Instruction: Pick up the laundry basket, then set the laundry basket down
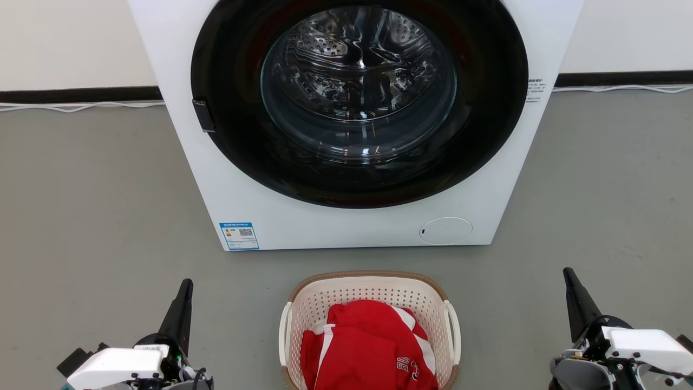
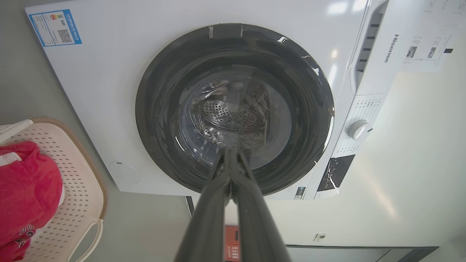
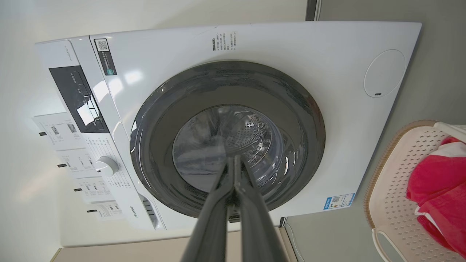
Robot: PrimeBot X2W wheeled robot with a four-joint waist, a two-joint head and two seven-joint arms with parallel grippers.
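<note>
Laundry basket (image 1: pixel 373 291) sitting on floor (image 1: pixel 108 216) just before washer (image 1: pixel 325 230), red garment (image 1: pixel 368 346) lying inside. Left gripper (image 1: pixel 184 295) and right gripper (image 1: pixel 571 286) flanking it, both apart from it, fingers (image 2: pixel 204 218) pressing together.

Cream perforated laundry basket (image 1: pixel 352 291), brown rim, upright, apparently resting on floor (image 1: pixel 97 227)

Open floor (image 1: pixel 97 216) is left on both sides of the laundry basket (image 1: pixel 373 292), while passage ahead is blocked by the washer (image 1: pixel 325 222).
</note>
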